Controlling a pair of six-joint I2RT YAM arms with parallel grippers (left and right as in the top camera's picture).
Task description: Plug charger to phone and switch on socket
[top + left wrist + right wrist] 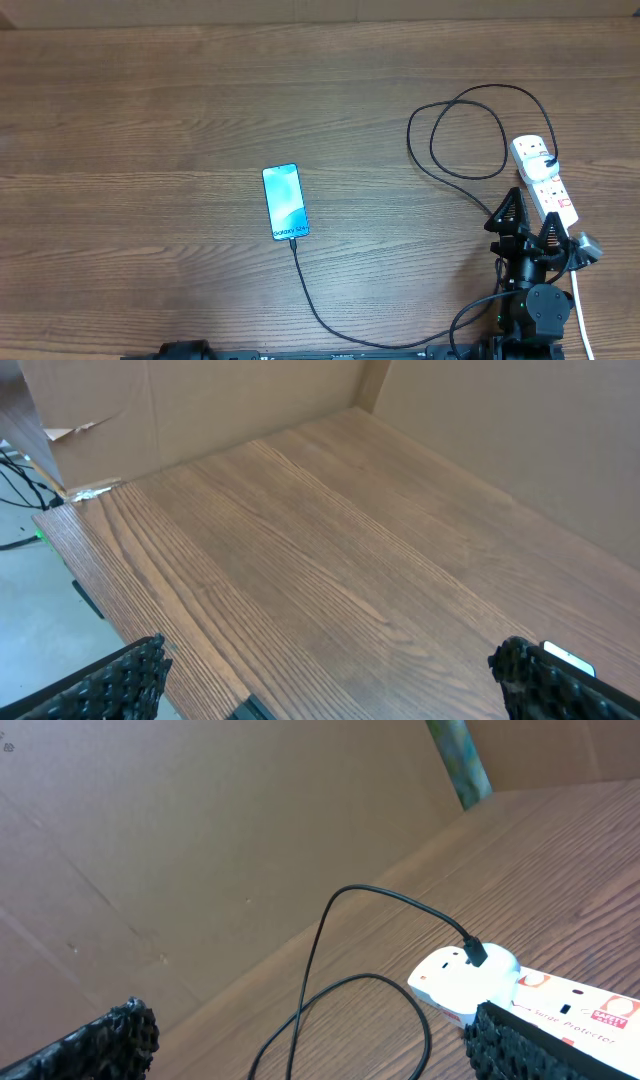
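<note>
The phone [284,202] lies flat in the middle of the table, its light-blue screen up. The charger [318,305], a thin black cable, meets the phone's near end, runs along the front edge, then loops [455,140] up to a white plug [476,954] in the socket [545,180]. The socket [470,982] is a white strip with red markings at the far right. My right gripper [532,207] stands open just left of the strip's near end; in its wrist view [320,1045] the cable loop [400,995] lies between the fingers. My left gripper [335,680] is open over bare wood.
A thick white cord [579,305] leaves the strip toward the front right edge. Cardboard walls [200,410] stand round the table's far sides. The table's left edge [90,560] shows in the left wrist view, with floor cables beyond it.
</note>
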